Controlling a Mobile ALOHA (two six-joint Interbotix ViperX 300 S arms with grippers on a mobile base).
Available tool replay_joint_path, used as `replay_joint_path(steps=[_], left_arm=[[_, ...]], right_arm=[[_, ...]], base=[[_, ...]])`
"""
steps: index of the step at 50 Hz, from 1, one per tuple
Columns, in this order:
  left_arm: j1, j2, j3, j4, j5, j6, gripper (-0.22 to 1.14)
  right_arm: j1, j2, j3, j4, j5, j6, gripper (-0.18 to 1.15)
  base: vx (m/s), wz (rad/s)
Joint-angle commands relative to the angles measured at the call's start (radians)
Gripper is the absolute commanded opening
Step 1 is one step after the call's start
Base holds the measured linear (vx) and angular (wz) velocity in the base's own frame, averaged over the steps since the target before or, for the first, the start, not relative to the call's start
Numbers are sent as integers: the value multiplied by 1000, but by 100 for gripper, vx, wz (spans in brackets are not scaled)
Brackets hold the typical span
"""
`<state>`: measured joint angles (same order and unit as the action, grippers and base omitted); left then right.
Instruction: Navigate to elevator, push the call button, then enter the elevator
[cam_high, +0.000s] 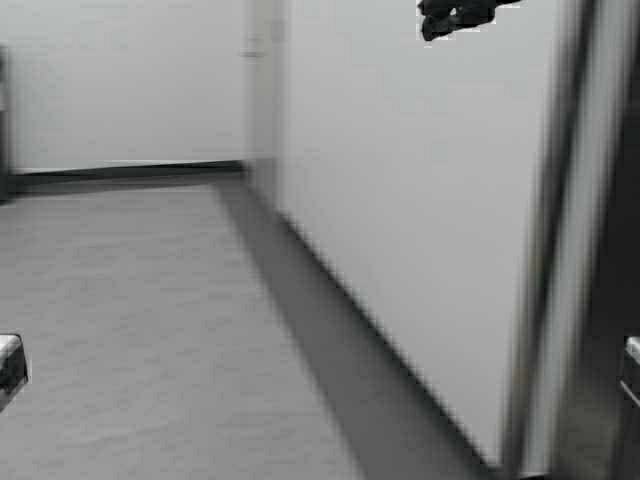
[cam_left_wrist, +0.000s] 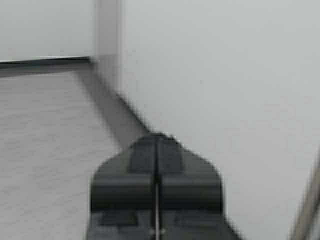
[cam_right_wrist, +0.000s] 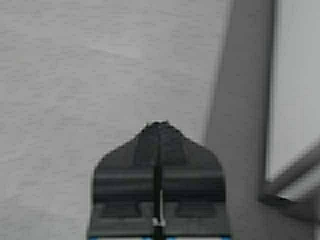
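Note:
The call button is out of view. A tall grey metal upright (cam_high: 565, 250) runs down the right edge of the high view; whether it is the elevator frame I cannot tell, and no elevator doors show. The same metal edge shows in the left wrist view (cam_left_wrist: 306, 207) and the right wrist view (cam_right_wrist: 292, 172). My left gripper (cam_left_wrist: 157, 136) is shut and empty, pointing along the white wall above the floor. My right gripper (cam_right_wrist: 159, 124) is shut and empty over the grey floor. Slivers of the arms (cam_high: 8, 368) show low in the high view, and my right gripper's tip shows at its top.
A long white wall (cam_high: 400, 200) with a dark baseboard (cam_high: 340, 340) runs along the right. A white corner pillar (cam_high: 262, 90) stands at its far end, with a back wall (cam_high: 120, 80) beyond. Grey floor (cam_high: 130, 320) stretches to the left.

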<state>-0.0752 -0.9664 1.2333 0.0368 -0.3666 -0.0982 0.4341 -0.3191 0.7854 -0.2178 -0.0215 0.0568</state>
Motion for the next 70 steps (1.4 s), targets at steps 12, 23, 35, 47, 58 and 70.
replay_joint_path(steps=[12,23,35,47,58,70], left_arm=[[3,11,-12,3,-9,3,3],[2,17,-21,3,-18,-2,3],[2,17,-18,5,-18,0,3],[2,15,-23,5,-26,0,3],[2,8,0,5,-25,-3,3],[-11,20,-2,15,-25,15,3]], right_arm=[[-3,9,-26,2,-21,2,5],[-3,-3,-28,2,-15,2,5],[3,-41,-8,3,-14,2,5],[11,-41,2,3,-14,0,5],[11,-26,3,3,-20,0,5],[11,21,-9,5,-20,5,5]], base=[[52,-73],[54,-49],[57,-47],[53,-53],[50,-75],[46,-70]])
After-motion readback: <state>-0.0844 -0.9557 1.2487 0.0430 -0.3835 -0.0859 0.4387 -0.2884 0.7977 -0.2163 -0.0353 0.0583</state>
